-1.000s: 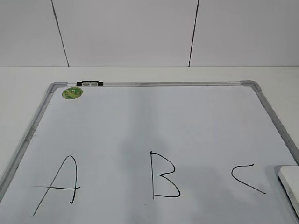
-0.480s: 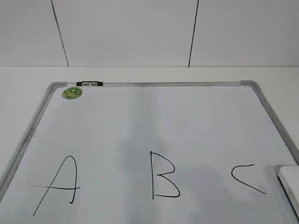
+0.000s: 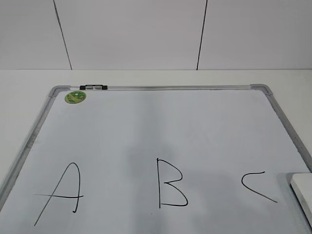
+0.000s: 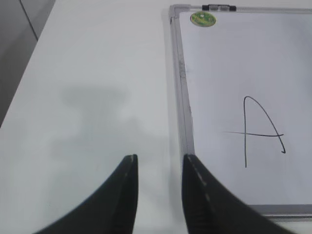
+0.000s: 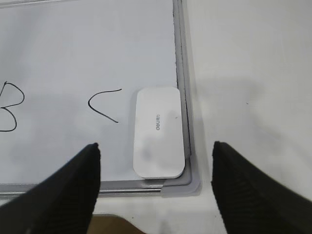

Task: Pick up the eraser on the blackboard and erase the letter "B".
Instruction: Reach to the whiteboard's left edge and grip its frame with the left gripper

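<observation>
the blackboard (image 3: 146, 131) lies flat on the table (image 3: 156, 78). the eraser (image 5: 159, 131) sits in the board's corner, right against the frame, at about 3 o'clock from the c (image 5: 103, 105). the letter "b" (image 3: 170, 183) is whole, between the a (image 3: 61, 192) and the c. the right gripper (image 5: 156, 183) hangs wide open above the eraser — not touching it. the left gripper (image 4: 160, 187) has a small gap between its fingers, over the table by the board's edge — holding nothing. a green sticker (image 3: 75, 97) sits in the far corner.

Letter "B" (image 3: 171, 183) intact on blackboard (image 3: 161, 88)
</observation>
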